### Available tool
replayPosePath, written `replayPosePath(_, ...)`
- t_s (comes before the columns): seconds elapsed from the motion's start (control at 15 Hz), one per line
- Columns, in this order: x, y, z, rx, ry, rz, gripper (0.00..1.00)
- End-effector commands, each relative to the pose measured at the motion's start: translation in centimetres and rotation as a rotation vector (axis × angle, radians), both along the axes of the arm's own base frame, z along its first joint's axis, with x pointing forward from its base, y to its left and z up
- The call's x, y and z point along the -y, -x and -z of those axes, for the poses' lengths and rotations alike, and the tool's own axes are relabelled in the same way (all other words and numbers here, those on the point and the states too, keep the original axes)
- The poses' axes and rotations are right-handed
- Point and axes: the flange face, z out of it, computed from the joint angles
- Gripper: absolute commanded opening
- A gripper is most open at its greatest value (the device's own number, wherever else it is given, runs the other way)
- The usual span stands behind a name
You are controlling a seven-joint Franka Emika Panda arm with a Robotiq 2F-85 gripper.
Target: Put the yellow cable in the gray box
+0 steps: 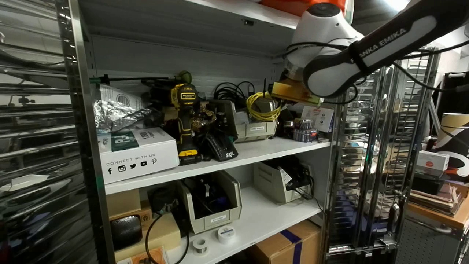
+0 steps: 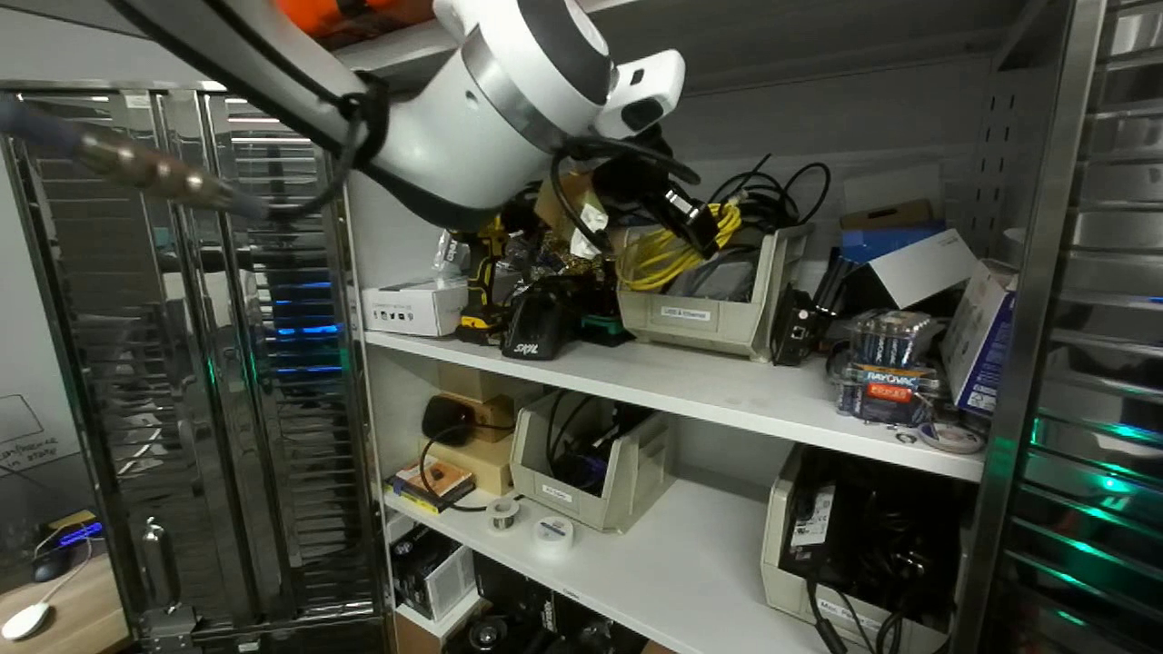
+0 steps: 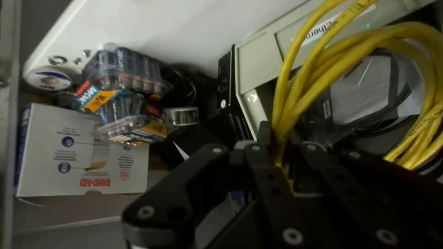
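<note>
We've got the gripper (image 3: 279, 136) clamped on the yellow cable (image 2: 661, 263): in the wrist view its jaws pinch a few strands btwn them, & the rest of the coil hangs in loose loops. The loops are at the mouth of the gray box (image 2: 695, 332), i.e. the bin w/ the "USB & Ethernet" lbl on the upper shelf (image 2: 727, 386). In both exterior views they overlap its front edge; we can't tell if they touch it or rest on its contents. The robot arm (image 2: 536, 118) reaches in from above.

Just beside the bin we see a small black device (image 2: 795, 325), then, farther along, a pkg of Rayovac batteries (image 2: 889, 368) near a white Band-Aid box (image 3: 83, 152), whose name we read upside down in the wrist view. On the opp. side we spot a black piece marked SKIL (image 2: 534, 322), an upright yellow & black drill (image 1: 185, 126), & a white carton (image 1: 146, 163) w/ social-media icons. On the lower shelf (image 1: 263, 209) we count 2 more bins (image 1: 269, 179), both w/ dark stuff inside, & 2 small spools (image 2: 553, 536) near one bin's front.
</note>
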Motion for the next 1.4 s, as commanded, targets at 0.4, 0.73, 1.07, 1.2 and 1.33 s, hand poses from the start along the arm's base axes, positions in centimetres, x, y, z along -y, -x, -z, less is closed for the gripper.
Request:
replayPosePath(0.4,-4.2,-11.5,-1.0,0.237,0.11,0.083,0.03)
replayPosePath(0.73,-3.8,-14.3,3.2,0.134,0.185,0.108,0.36)
replayPosePath(1.07,-4.1,-12.6,3.7,0.078,0.075,0.11,0.66)
replayPosePath(1.2,-4.6,-10.5,2.8,0.06,0.037,0.097,0.81)
replayPosePath(1.33,-4.8,-7.7,2.3,0.045,0.036,0.089,0.96)
